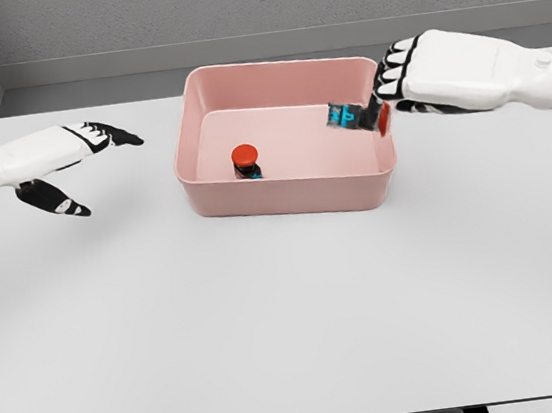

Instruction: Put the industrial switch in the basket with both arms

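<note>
We see a pink basket (289, 193) resting on the white surface (289, 316), toward its far side. Inside it, near the front wall, one industrial switch (245, 161) with a red button stands on the basket floor. Our right hand (412, 84) reaches in from the right and hangs over the basket's right rim, its fingers clenched around a second switch (358, 116), a dark body with blue markings and a red cap, tilted on its side above the basket's right end. Our left hand (74, 161) hovers over the surface to the left of the basket, well apart from it, fingers spread and grasping nothing.
</note>
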### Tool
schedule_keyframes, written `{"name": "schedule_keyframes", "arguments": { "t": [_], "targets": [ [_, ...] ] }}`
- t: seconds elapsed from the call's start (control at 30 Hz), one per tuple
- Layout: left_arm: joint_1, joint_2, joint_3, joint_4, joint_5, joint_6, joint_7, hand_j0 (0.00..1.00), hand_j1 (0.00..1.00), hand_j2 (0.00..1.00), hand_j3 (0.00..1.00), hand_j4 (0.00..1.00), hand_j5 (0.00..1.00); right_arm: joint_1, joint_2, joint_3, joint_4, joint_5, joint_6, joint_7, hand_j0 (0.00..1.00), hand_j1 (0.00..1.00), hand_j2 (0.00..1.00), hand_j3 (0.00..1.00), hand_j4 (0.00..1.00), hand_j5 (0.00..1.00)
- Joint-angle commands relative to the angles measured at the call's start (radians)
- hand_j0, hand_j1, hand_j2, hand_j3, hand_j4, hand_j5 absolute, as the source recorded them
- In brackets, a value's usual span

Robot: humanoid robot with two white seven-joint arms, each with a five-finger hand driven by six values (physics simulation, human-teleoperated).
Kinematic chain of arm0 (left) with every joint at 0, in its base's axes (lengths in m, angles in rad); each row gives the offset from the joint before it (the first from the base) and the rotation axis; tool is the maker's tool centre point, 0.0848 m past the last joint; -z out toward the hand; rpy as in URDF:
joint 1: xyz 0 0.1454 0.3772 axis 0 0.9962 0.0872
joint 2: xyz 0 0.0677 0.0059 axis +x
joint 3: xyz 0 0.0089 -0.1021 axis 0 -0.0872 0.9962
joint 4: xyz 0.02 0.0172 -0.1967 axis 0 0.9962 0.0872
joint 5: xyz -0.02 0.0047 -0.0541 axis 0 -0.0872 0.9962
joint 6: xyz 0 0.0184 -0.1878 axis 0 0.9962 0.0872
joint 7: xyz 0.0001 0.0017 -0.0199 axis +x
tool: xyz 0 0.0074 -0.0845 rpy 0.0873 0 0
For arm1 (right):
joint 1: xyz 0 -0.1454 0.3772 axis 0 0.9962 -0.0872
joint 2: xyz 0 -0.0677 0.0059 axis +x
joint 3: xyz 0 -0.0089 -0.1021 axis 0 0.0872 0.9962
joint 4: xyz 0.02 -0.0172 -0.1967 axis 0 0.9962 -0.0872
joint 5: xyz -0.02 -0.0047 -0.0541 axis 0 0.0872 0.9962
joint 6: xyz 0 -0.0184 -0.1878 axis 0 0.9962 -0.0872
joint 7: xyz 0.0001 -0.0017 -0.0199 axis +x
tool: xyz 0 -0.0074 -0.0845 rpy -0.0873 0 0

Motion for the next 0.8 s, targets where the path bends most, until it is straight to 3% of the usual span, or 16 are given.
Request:
{"name": "schedule_keyframes", "arguments": {
  "t": [0.0, 0.13, 0.23, 0.3, 0.4, 0.5, 0.53, 0.63, 0.77],
  "targets": [
    [0.0, 0.0, 0.0, 0.003, 0.007, 0.001, 0.001, 1.0, 1.0, 1.0, 1.0, 1.0, 1.0, -0.002, 0.022, 0.023, 0.017, -0.004, 0.002, 0.0, 0.51, 0.51, 0.51, 0.51, 0.51, 0.51],
    [0.0, -0.002, -0.005, 0.0, 0.006, 0.001, 0.001, 1.0, 1.0, 1.0, 1.0, 1.0, 1.0, -0.015, 0.042, 0.031, 0.038, -0.004, 0.002, 0.0, 0.56, 0.56, 0.56, 0.56, 0.56, 0.56],
    [0.0, -0.002, -0.005, 0.0, 0.006, 0.001, 0.001, 1.0, 1.0, 1.0, 1.0, 1.0, 1.0, -0.015, 0.041, 0.021, 0.06, -0.006, 0.002, -0.003, 0.88, 0.88, 0.88, 0.88, 0.88, 0.88],
    [0.0, -0.002, -0.005, -0.001, 0.004, 0.001, -0.001, 1.0, 1.0, 1.0, 1.0, 1.0, 1.0, -0.009, 0.028, -0.011, 0.083, -0.006, 0.002, -0.008, 1.0, 1.0, 1.0, 1.0, 1.0, 1.0],
    [0.002, -0.002, -0.005, -0.004, 0.003, 0.001, -0.001, 1.0, 1.0, 1.0, 1.0, 1.0, 1.0, 0.086, -0.022, -0.14, 0.112, -0.01, 0.002, -0.012, 1.0, 1.0, 1.0, 1.0, 1.0, 1.0],
    [0.0, -0.002, -0.013, -0.006, 0.003, 0.001, -0.001, 1.0, 1.0, 1.0, 1.0, 1.0, 1.0, 0.218, -0.038, -0.281, 0.204, -0.058, 0.002, -0.017, 1.0, 1.0, 1.0, 1.0, 1.0, 1.0],
    [0.0, -0.002, -0.013, -0.006, 0.003, 0.001, -0.001, 1.0, 1.0, 1.0, 1.0, 1.0, 1.0, 0.235, -0.056, -0.292, 0.239, -0.092, 0.002, -0.017, 1.0, 1.0, 1.0, 1.0, 1.0, 1.0],
    [0.0, -0.002, -0.013, -0.006, 0.003, 0.001, -0.001, 1.0, 1.0, 1.0, 1.0, 1.0, 1.0, 0.252, -0.085, -0.295, 0.256, -0.144, 0.002, -0.017, 1.0, 1.0, 1.0, 1.0, 1.0, 1.0],
    [0.0, -0.003, -0.013, -0.006, 0.003, 0.001, -0.001, 1.0, 1.0, 1.0, 1.0, 1.0, 1.0, 0.301, -0.084, -0.284, 0.244, -0.142, 0.002, -0.017, 1.0, 1.0, 1.0, 1.0, 1.0, 1.0]
  ]
}}
